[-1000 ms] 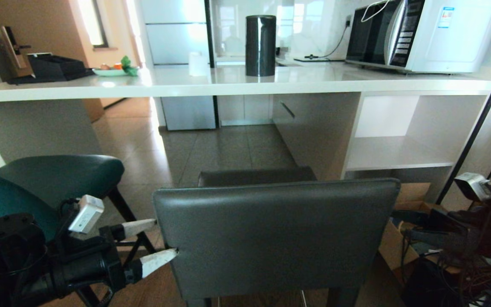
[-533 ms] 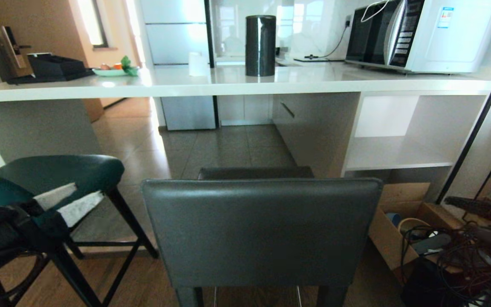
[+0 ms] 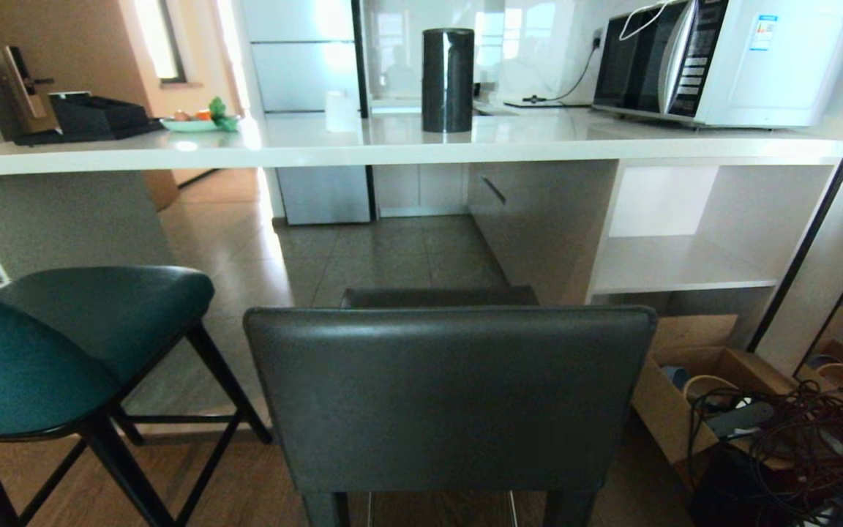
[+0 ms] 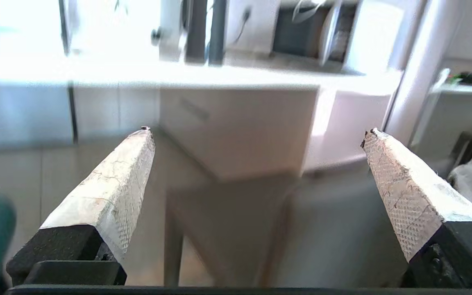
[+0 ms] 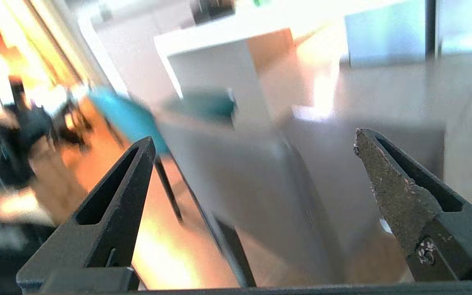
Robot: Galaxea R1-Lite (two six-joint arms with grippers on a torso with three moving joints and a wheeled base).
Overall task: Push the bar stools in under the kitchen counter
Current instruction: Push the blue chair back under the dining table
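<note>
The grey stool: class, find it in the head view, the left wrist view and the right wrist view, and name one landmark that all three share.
Head view: grey stool fills the lower centre, its back facing the camera, before the counter.
Left wrist view: blurred, low in the middle, between the left gripper's fingers.
Right wrist view: blurred, in the middle, between the right gripper's fingers.
Shared landmark: the white counter.

I am looking into a home kitchen. A long white counter (image 3: pixel 392 143) carries a microwave (image 3: pixel 721 58), a black cylinder container (image 3: pixel 448 79) and a plate with fruit (image 3: pixel 191 121). Behind it stands a fridge (image 3: pixel 304 110) on a tiled floor (image 3: pixel 377 256). Two bar stools (image 3: pixel 451 395) stand before the counter, and a wooden door with a lock (image 3: pixel 23 80) is at the left.
</note>
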